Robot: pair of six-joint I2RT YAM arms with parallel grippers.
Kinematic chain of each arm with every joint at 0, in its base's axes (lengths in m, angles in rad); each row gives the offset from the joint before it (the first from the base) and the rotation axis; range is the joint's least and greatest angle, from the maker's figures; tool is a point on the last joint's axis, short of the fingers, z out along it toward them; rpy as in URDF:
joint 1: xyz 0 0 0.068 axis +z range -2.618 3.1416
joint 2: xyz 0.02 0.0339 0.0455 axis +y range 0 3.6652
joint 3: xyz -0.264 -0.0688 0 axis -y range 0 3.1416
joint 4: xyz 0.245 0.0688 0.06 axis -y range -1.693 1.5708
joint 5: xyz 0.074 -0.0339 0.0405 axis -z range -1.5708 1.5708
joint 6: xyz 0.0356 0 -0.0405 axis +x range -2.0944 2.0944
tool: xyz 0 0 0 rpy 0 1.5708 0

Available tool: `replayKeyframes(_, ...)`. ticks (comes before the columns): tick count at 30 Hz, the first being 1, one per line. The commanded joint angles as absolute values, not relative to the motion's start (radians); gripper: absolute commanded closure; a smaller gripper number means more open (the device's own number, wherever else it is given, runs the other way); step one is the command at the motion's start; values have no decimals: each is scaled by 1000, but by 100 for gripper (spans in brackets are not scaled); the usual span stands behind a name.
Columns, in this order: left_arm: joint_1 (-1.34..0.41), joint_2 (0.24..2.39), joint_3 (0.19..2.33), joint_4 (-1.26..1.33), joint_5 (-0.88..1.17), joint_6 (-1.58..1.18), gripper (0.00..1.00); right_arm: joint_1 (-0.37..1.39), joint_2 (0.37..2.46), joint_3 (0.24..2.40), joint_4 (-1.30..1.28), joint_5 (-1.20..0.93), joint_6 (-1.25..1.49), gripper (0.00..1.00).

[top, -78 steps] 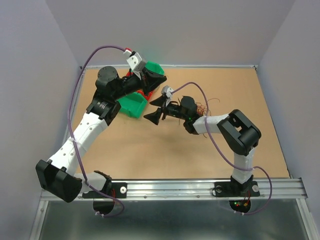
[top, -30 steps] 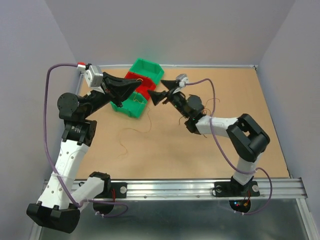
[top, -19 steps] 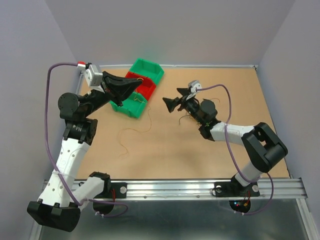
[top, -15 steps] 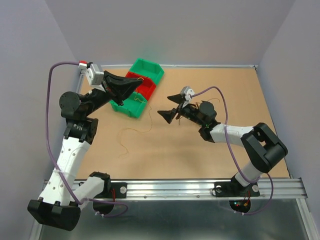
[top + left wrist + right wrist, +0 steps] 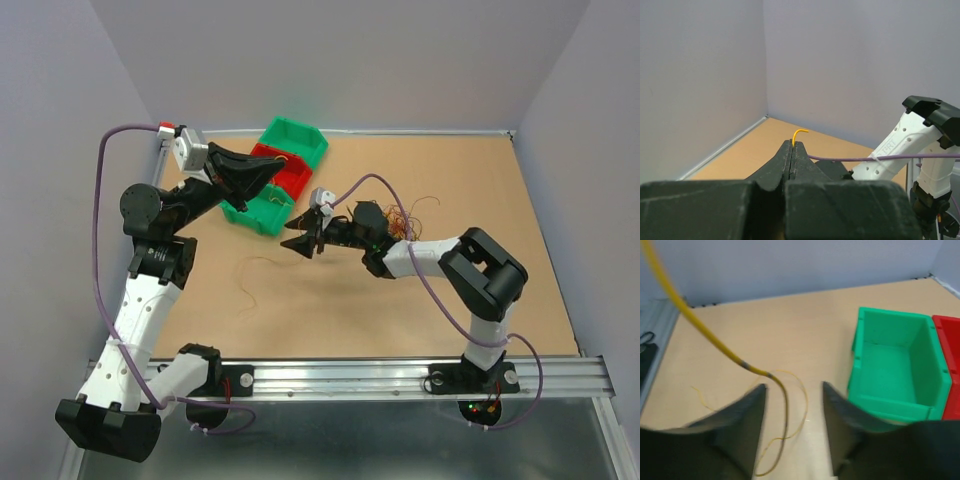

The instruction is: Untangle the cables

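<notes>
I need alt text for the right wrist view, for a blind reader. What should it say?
A yellow wire slants down from the top left and curls between the open fingers of the right pincer above a tan table. An empty green bin stands at the picture's right, a red bin beside it.

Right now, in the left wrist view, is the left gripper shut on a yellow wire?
Yes, the left gripper is pressed shut, and the end of a yellow wire curls out from between its tips.

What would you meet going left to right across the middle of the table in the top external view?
yellow cable → right tool → clump of cables
</notes>
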State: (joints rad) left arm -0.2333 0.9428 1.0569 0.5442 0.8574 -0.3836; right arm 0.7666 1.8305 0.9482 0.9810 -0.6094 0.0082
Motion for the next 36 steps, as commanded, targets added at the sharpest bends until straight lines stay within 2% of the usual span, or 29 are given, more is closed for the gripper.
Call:
replayKeyframes(1,-213,914,1052,601,822,-374,100,769,1856,1016,973,-584,-3,62)
replayKeyframes(2,-189,916,1058,568,790,-352,100,767,1844,1008,973,-606,-3,86)
replayKeyframes(4,-155,940,1071,516,639,-328,100,767,1795,951,976,-621,-3,99)
replayKeyframes(7,-55,1063,1095,497,571,-327,100,767,1649,861,976,-663,32,100)
replayKeyframes(10,-55,1253,1169,425,454,-212,100,767,1481,804,976,-718,115,99)
replayKeyframes(13,-95,1478,1352,274,398,-87,100,767,1349,778,971,-663,205,99)
replayKeyframes(15,-141,1598,1416,153,353,-23,100,769,1265,762,962,-535,241,100)
replayKeyframes(18,-233,1640,1431,120,298,69,100,765,1178,720,953,-341,253,100)
replayKeyframes(21,-325,1666,1399,123,117,139,100,765,1008,593,1001,-238,268,99)
replayKeyframes(24,-347,1750,1414,94,129,161,100,767,729,407,1077,-139,319,99)
replayKeyframes(26,-354,1792,1446,60,179,178,100,767,566,370,1054,-79,322,99)
replayKeyframes(27,-368,1808,1442,49,211,198,100,765,525,368,1005,22,308,99)
replayKeyframes(28,-383,1812,1436,46,272,210,100,765,497,389,882,72,296,100)
replayKeyframes(32,-474,1761,1394,49,311,297,100,765,514,445,759,297,241,100)
replayKeyframes(36,-538,1697,1321,57,379,370,100,765,725,560,761,501,198,99)
